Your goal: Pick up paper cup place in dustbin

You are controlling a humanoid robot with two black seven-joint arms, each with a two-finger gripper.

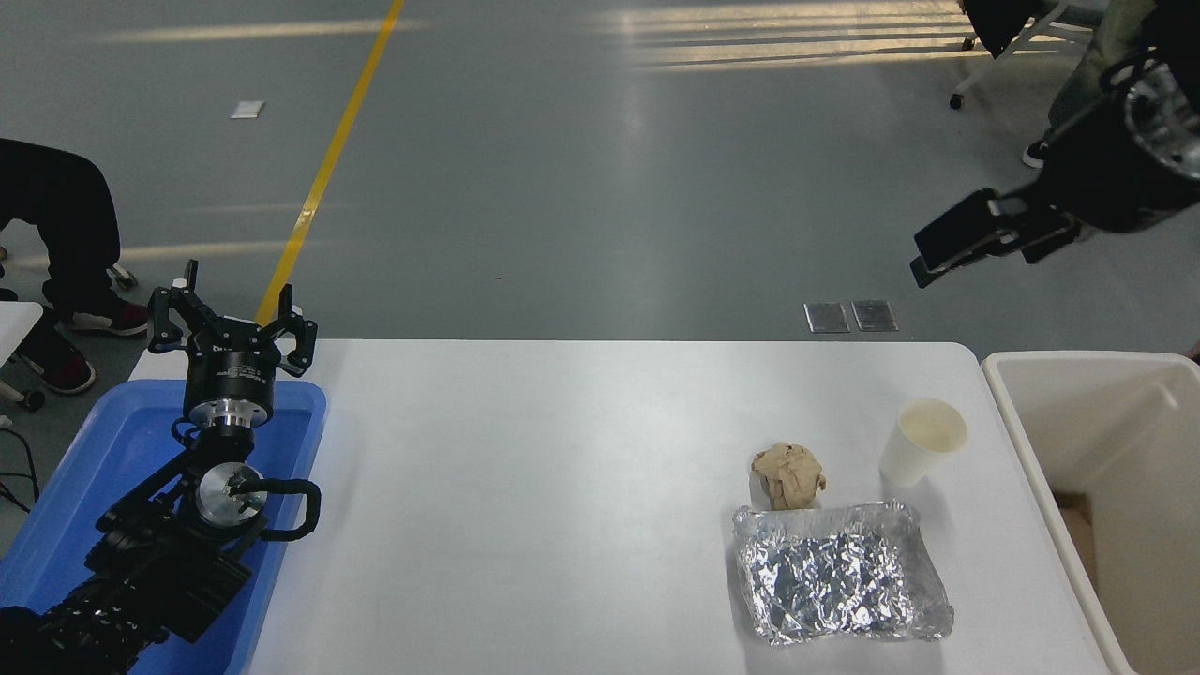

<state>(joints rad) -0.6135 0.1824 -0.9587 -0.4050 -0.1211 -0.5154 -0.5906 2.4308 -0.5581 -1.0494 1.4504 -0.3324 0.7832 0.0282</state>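
My right hand (975,239) hangs high above the bench (562,487), grip state unclear; the paper cup (921,441) stands upright beside the dustbin (1031,361), ungrasped.

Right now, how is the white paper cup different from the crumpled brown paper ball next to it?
The small white tapered paper cup stands upright with a smooth wall and an open round rim; the crumpled tan paper ball is a wrinkled lump with no opening. The cup is white with a cream inside; the ball is tan all over. The cup stands taller and sits nearer the cream-white rectangular plastic dustbin. Both rest on the white table, apart, untouched by any claw.
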